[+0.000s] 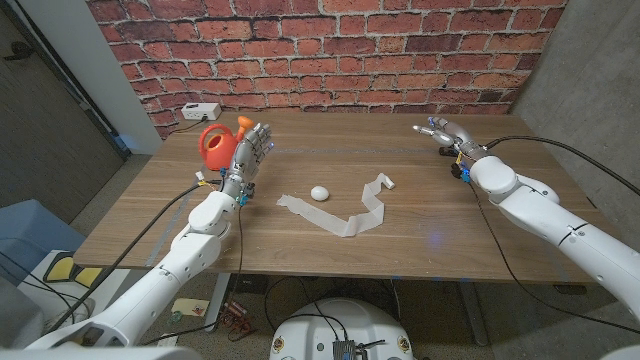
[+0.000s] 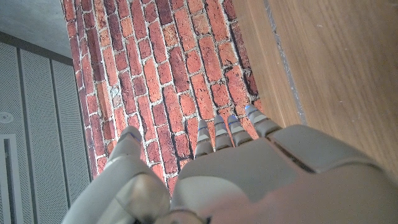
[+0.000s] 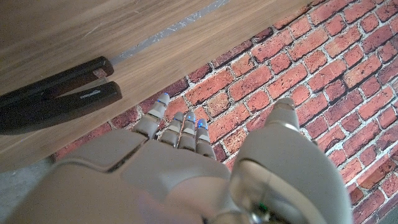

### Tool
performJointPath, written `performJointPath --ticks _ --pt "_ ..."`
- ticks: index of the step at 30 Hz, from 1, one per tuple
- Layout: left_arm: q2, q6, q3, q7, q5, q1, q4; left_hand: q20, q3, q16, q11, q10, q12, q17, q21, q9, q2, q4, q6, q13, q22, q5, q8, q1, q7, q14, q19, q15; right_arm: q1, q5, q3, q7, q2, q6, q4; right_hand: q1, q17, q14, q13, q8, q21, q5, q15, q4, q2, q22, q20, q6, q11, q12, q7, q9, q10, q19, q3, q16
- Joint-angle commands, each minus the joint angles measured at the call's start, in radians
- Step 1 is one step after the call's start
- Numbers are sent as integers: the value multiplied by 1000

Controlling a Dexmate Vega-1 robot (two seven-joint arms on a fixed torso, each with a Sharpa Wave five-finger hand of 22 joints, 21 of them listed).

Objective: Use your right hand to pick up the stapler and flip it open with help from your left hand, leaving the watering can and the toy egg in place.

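the stapler [image 3: 56, 93] was a black one, lying on the wooden table [image 1: 420, 220] at the far right, close by the right hand [image 1: 447, 133]; the right wrist view showed it plainly, its top arm and base parted a little at one end. it looked stiff and fairly heavy for its size, smooth plastic over metal, likely to slip if pinched at the tip. i judged the best hold was around the middle of the body, leaving the top arm free for the other hand to swing back. the right hand's fingers [image 3: 186, 127] were straight and held nothing. the left hand [image 1: 250, 152] stood on the left, fingers apart and empty, just beside the red watering can [image 1: 215, 146]. the white toy egg [image 1: 319, 192] sat mid-table next to a curling strip of pale tape [image 1: 345, 220].
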Motion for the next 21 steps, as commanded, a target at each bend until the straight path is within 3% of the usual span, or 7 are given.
performJointPath --ticks 1,13,16,21 --pt "-15 17 11 24 7 -6 -13 1 2 4 -2 8 3 3 1 2 5 3 8 4 2 3 1 2 6 9 9 0 10 -57 -8 17 -45 -56 -29 19 0 1 -2 7 2 -6 -12 -6 4 2 -8 4 -11 5 -6 2 1 1 5 6" --pt "-11 16 20 8 16 -17 -5 -1 0 2 3 5 1 3 0 2 3 3 7 4 2 3 0 1 7 5 7 1 55 -129 -37 46 -64 -71 -7 51 -5 3 -4 10 3 -10 -24 -14 12 2 -7 14 -17 8 -11 3 9 6 22 7" --pt "-8 22 21 2 12 -18 -7 0 -1 2 3 6 2 3 0 2 3 3 17 4 2 3 3 0 10 2 5 2 61 -138 -39 54 -69 -70 -3 60 -7 2 -4 12 2 -12 -24 -15 12 2 1 21 -17 6 -27 4 3 5 26 7" --pt "-16 15 17 5 2 -13 -6 0 -2 3 1 16 5 3 -1 2 2 3 28 4 2 3 7 -2 11 4 4 3 69 -156 -43 61 -75 -68 5 66 -7 2 -4 15 1 -14 -24 -15 12 2 1 30 -14 4 -30 5 -2 3 29 7"
